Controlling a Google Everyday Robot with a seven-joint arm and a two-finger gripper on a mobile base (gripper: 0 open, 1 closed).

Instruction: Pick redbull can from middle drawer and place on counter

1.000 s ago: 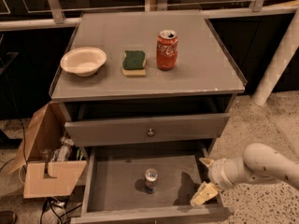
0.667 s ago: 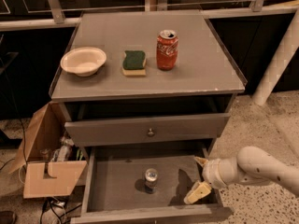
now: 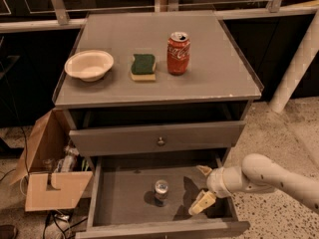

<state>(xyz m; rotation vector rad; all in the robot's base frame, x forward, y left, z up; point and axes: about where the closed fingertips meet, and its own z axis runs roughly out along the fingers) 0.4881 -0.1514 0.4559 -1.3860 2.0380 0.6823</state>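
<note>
The redbull can stands upright on the grey floor of the open middle drawer, seen from above by its shiny silver top. My gripper is inside the drawer at its right side, a short way right of the can and not touching it. Its jaws stand open, with one cream fingertip near the drawer's front and the other further back. The white arm reaches in from the right. The counter is the grey cabinet top above the drawers.
On the counter stand a red Coca-Cola can, a green-and-yellow sponge and a cream bowl. The upper drawer front with a round knob sticks out slightly. An open cardboard box sits left of the cabinet; a white post stands right.
My gripper and arm have moved left, further into the drawer and closer to the redbull can. The can and the things on the counter have not moved.
</note>
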